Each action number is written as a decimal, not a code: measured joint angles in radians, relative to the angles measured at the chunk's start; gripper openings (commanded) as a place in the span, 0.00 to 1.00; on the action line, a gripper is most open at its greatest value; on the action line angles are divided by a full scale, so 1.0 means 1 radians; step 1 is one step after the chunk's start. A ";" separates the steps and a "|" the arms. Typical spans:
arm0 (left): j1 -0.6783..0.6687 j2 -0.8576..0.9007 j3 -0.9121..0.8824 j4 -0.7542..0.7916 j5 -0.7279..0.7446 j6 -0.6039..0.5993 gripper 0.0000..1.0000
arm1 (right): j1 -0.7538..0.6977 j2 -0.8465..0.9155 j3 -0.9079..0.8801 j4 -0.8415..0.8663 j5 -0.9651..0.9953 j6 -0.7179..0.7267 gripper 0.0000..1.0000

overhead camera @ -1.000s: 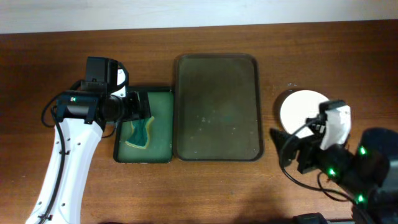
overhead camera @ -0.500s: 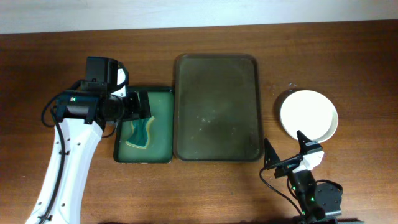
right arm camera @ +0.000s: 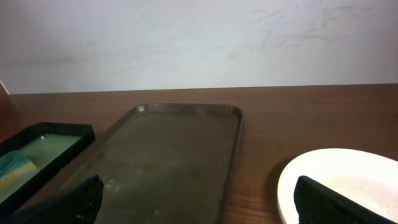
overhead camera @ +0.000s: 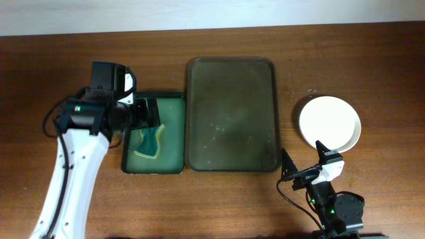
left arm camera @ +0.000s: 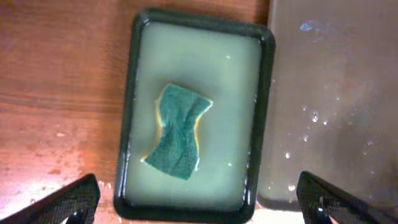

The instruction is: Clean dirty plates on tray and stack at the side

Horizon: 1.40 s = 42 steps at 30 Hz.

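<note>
- A white plate [overhead camera: 330, 123] sits on the wooden desk [overhead camera: 66, 53] to the right of the brown tray [overhead camera: 231, 114], close to its long edge but not touching it. In the right wrist view the plate's [right arm camera: 348, 180] upper face looks clean.
- The tray lies lengthwise at the middle of the desk. The left wrist view shows water drops and smears on the tray's [left arm camera: 336, 93] surface.
- A dark green tub [overhead camera: 153, 171] with a pale green bottom stands just left of the tray, its rim against or nearly against the tray's edge.
- A green sponge [left arm camera: 179, 132] with a yellow edge lies on the bottom near the middle of the tub, bent in a slight curve.
- The left claw [overhead camera: 147, 114] hangs above the tub with its fingers wide apart and nothing between them. Their tips [left arm camera: 87, 193] show only at the lower corners of the left wrist view, clear of the sponge.
- The right claw [overhead camera: 304, 162] is low near the front edge of the desk, off the tray's near right corner and in front of the plate. Its fingers [right arm camera: 323, 199] are spread and grip nothing.
</note>
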 measured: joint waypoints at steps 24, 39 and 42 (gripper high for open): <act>0.003 -1.408 -1.359 0.983 -0.014 0.000 0.99 | 0.001 0.001 -0.001 0.000 0.007 0.000 0.98; 0.003 -1.408 -1.359 0.983 -0.014 0.000 0.99 | 0.001 0.001 -0.001 0.000 0.007 0.000 0.98; 0.003 -1.408 -1.359 0.983 -0.014 0.000 0.99 | 0.001 0.001 -0.001 0.000 0.007 0.000 0.98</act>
